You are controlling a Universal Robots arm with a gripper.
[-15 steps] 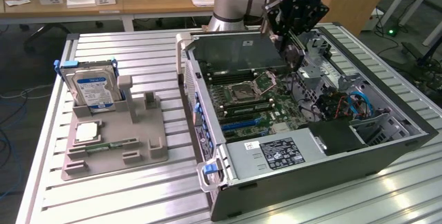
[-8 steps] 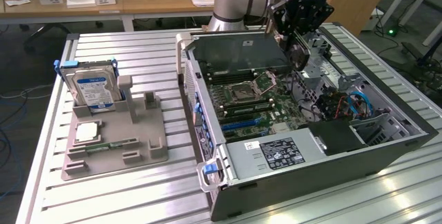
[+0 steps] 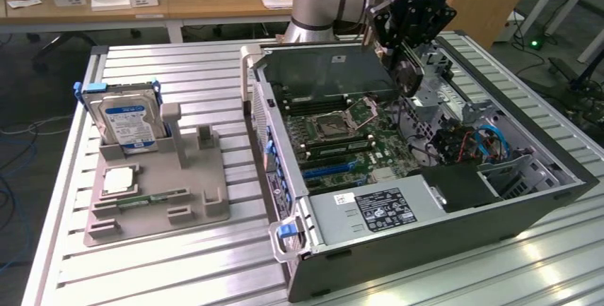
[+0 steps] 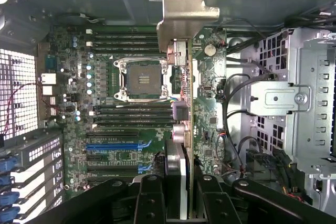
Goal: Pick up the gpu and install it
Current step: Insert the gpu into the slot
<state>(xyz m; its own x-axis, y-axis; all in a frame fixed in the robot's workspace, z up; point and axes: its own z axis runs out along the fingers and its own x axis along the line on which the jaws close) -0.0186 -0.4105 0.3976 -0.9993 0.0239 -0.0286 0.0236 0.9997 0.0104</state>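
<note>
My gripper [image 3: 412, 46] hangs over the open computer case [image 3: 528, 203], shut on the gpu [image 3: 407, 73]. The card is held on edge, clear of the motherboard [image 3: 351, 131] below it. In the wrist view the gpu [image 4: 184, 103] runs away from my black fingers [image 4: 149, 198], and its pale metal bracket [image 4: 186, 3] is at the far end near the case wall. The gripper [image 4: 181, 205] clamps the card from both sides. Blue expansion slots [image 4: 118, 144] lie on the board beside the card, next to the empty CPU socket [image 4: 144, 80].
A grey fixture [image 3: 155, 210] at the exterior view's left holds a silver hard drive [image 3: 130, 124], a CPU [image 3: 120, 179] and a green memory stick [image 3: 151, 198]. Inside the case are the power supply [image 3: 378, 207], a metal drive cage [image 4: 310, 103] and loose cables [image 3: 472, 143].
</note>
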